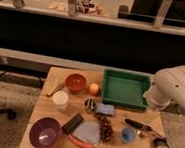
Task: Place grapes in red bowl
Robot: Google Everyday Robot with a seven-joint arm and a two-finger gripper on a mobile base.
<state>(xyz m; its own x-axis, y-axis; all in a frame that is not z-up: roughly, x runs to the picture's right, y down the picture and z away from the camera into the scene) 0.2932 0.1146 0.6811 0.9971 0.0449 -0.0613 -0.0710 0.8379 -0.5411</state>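
The grapes [106, 128], a small dark purple-red bunch, lie on the wooden table [56, 112] at the front middle, just left of a small blue cup [127, 135]. The red bowl [75, 81] stands at the table's far left-middle, next to an orange round fruit [94, 89]. My white arm [174, 90] comes in from the right, over the table's right edge. My gripper [151, 115] hangs below it, right of and beyond the grapes and well apart from them. It is also far from the red bowl.
A green tray [125, 88] sits at the back right. A white cup [60, 99], a small metal cup [89, 104], a blue sponge [104, 109], a purple bowl [45, 132], a black block [72, 123], a carrot [83, 144] and dark tools [139, 125] share the table.
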